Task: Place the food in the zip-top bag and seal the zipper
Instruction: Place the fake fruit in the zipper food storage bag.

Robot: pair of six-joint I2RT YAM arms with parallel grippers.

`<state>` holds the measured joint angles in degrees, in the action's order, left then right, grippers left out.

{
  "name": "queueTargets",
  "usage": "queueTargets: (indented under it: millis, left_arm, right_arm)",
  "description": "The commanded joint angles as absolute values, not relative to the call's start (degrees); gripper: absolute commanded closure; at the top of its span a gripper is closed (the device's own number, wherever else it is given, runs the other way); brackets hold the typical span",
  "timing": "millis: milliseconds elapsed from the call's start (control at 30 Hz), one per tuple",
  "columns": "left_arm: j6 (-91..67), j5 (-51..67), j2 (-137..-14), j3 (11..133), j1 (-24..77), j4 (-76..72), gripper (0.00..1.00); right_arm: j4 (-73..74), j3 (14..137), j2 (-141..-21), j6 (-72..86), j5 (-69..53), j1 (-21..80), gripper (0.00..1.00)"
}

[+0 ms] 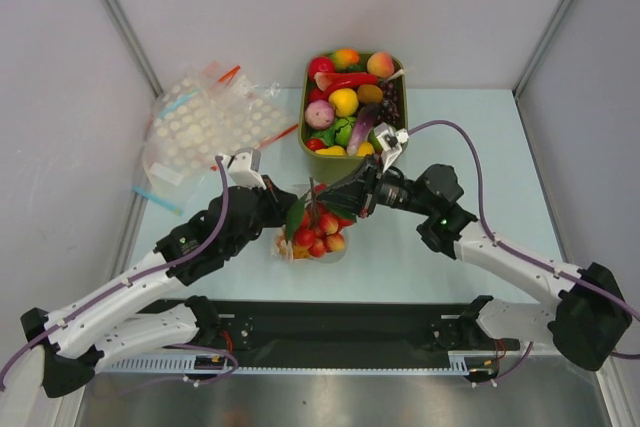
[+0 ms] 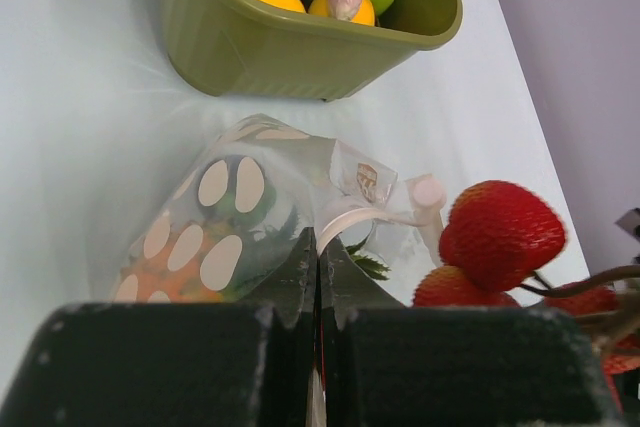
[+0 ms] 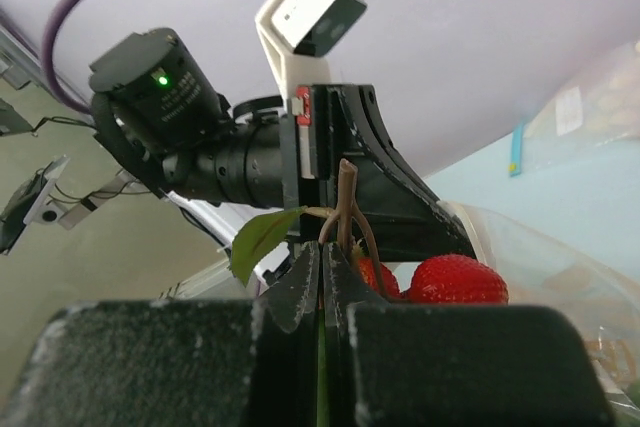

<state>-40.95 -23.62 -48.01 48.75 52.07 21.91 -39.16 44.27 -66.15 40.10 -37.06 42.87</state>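
The zip-top bag lies on the table in front of the bin, clear with white oval dots, and an orange and green piece shows through it. My left gripper is shut on the pale zipper strip at the bag's mouth. My right gripper is shut on the stem and leaf of a bunch of red berries and holds it at the bag's mouth, facing the left gripper. In the top view the berries hang between the left gripper and the right gripper, over the bag.
An olive-green bin full of toy fruits and vegetables stands just behind the grippers; it also shows in the left wrist view. A heap of white-dotted clear bags lies at the back left. White walls enclose the table.
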Motion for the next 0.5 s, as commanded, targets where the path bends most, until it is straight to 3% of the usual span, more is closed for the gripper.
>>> queueTargets:
  millis: [0, 333, 467]
  left_arm:
    - [-40.78, -22.85, -47.64, 49.13, 51.59, 18.72, 1.00]
    - [-40.96, -22.41, -47.81, 49.30, 50.80, 19.07, 1.00]
    - [-41.40, -22.15, -47.72, 49.39, 49.92, 19.77, 1.00]
  right_arm:
    - [-47.28, 44.21, -68.54, 42.88, -39.64, 43.42, 1.00]
    - [-42.91, 44.03, -69.79, 31.92, -35.51, 47.89, 1.00]
    - [-42.35, 40.88, -68.20, 23.40, -25.70, 51.76, 1.00]
